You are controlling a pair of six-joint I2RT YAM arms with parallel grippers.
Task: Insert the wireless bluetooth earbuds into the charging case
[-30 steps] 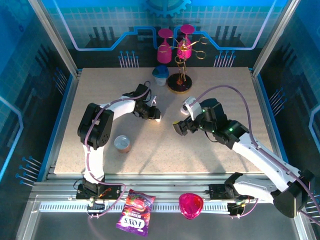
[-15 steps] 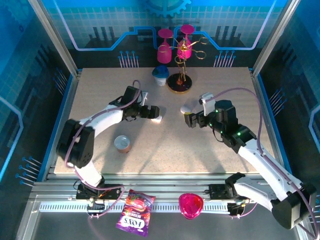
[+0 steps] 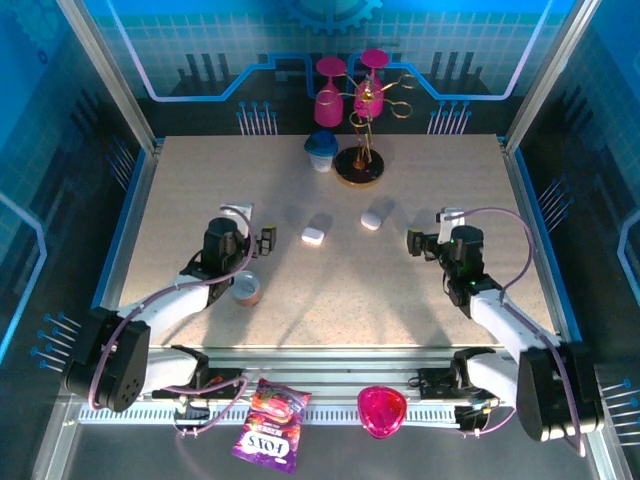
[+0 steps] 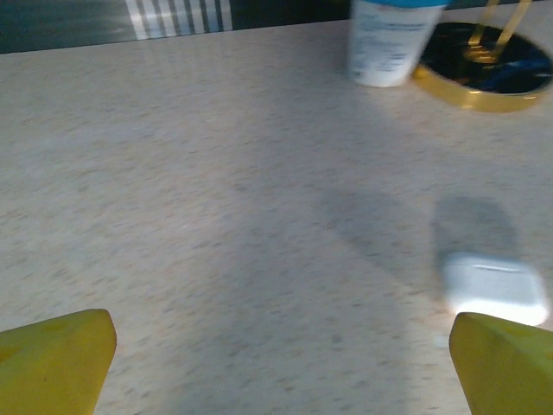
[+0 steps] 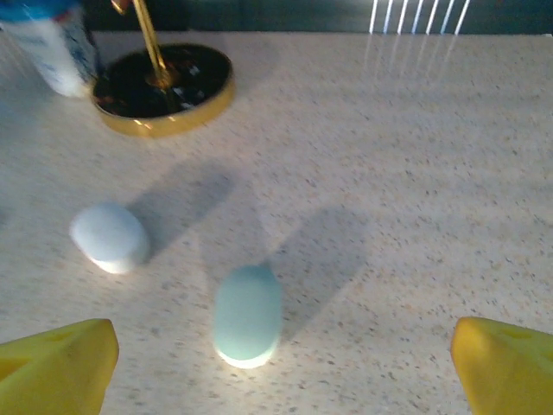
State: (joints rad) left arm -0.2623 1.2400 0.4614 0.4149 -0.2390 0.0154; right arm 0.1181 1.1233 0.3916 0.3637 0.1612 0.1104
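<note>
Two small white charging cases lie shut on the desk (image 3: 200, 180) in the top view, both on the near side of the gold-rimmed stand base (image 3: 360, 170): the left-hand case (image 3: 313, 236) sits near-left of it, the right-hand case (image 3: 372, 218) almost straight in front. Whether the earbuds sit inside them cannot be told. The left end effector (image 3: 266, 240) hangs further left of the base, beyond the left-hand case and apart from it, fingers spread wide and gripping nothing. The right end effector (image 3: 413, 243) hangs near-right of the base, just as wide and just as free. A blue-capped white container (image 3: 321, 152) stands just left of the base

Left wrist view — yellow fingertips (image 4: 56, 359) sit in the bottom corners, wide apart, with bare desk between them. The left-hand case (image 4: 495, 285) lies well in front of the stand base (image 4: 484, 65), close by the lower-right fingertip

Right wrist view — yellow fingertips (image 5: 505, 363) again stand wide. A pale blue-green piece (image 5: 247, 311) lies between them and the stand base (image 5: 164, 86), and the right-hand case (image 5: 110, 236) lies left of it, apart
</note>
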